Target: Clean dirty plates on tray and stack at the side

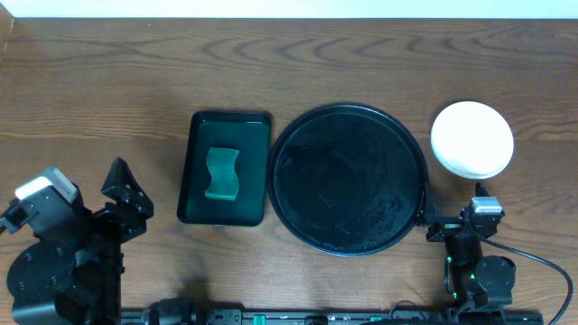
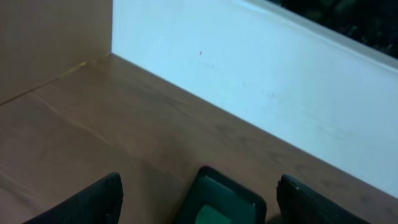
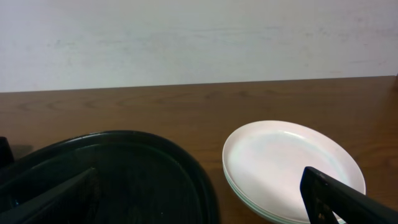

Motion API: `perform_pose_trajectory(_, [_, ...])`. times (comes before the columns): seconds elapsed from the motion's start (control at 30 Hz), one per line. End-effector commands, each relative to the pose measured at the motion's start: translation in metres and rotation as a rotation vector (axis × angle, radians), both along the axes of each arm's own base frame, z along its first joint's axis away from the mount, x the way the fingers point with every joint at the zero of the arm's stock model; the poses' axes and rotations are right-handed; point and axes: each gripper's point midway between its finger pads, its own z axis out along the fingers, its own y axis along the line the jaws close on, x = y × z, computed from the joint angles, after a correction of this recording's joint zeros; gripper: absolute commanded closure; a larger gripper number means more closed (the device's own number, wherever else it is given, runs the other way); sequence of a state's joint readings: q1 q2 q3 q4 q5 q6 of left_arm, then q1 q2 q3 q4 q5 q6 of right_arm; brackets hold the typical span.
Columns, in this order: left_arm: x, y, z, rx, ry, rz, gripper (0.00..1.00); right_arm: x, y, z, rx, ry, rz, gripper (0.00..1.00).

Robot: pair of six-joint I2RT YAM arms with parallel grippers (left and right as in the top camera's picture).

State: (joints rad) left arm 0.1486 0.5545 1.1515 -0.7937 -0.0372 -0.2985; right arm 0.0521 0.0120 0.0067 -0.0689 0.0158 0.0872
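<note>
**Stack of white plates** (image 1: 471,138) (image 3: 286,158): stands on the table just right of the black round tray (image 1: 348,181) and off its rim. The top plate shows a plain white face.

**Black round tray:** glossy and low-rimmed, its floor marked by faint pale streaks.

**Rectangular dark green tray** (image 1: 251,153): lies just left of the black round tray and holds a green wavy-edged sponge (image 1: 222,173).

**Right gripper** (image 3: 199,180): sits at the near right edge of the black round tray, with its fingers apart and nothing between them.

**Left gripper** (image 2: 199,183): sits well to the near left of the black round tray, past the green one, with its fingers likewise apart and unloaded.

**Table** (image 1: 108,81): dark brown wood grain.

**White wall** (image 3: 199,37): runs along the table's far edge, beyond the black round tray. It meets a tan panel (image 2: 50,37) at the far-left corner.
</note>
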Motion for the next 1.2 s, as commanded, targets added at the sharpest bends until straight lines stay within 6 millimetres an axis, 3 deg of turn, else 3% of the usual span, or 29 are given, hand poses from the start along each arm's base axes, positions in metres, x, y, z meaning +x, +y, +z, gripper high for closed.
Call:
perform_pose_trajectory(0.0, [-0.004, 0.001, 0.002, 0.003, 0.001, 0.009, 0.20, 0.000, 0.001, -0.001, 0.009, 0.003, 0.001, 0.01])
perform_pose_trajectory(0.17, [-0.014, -0.007, 0.006, -0.004, -0.034, -0.025, 0.20, 0.000, 0.001, -0.001, 0.009, 0.003, 0.001, 0.01])
perform_pose_trajectory(0.57, [-0.078, -0.024, 0.022, 0.020, -0.257, -0.088, 0.20, 0.000, 0.001, -0.001, 0.009, 0.003, 0.001, 0.01])
perform_pose_trajectory(1.0, [-0.113, -0.030, 0.032, 0.027, -0.386, -0.123, 0.20, 0.000, 0.001, -0.001, 0.009, 0.003, 0.001, 0.01])
perform_pose_trajectory(1.17, [-0.125, -0.031, 0.027, 0.030, -0.425, -0.130, 0.20, 0.000, 0.001, -0.001, 0.009, 0.003, 0.001, 0.01])
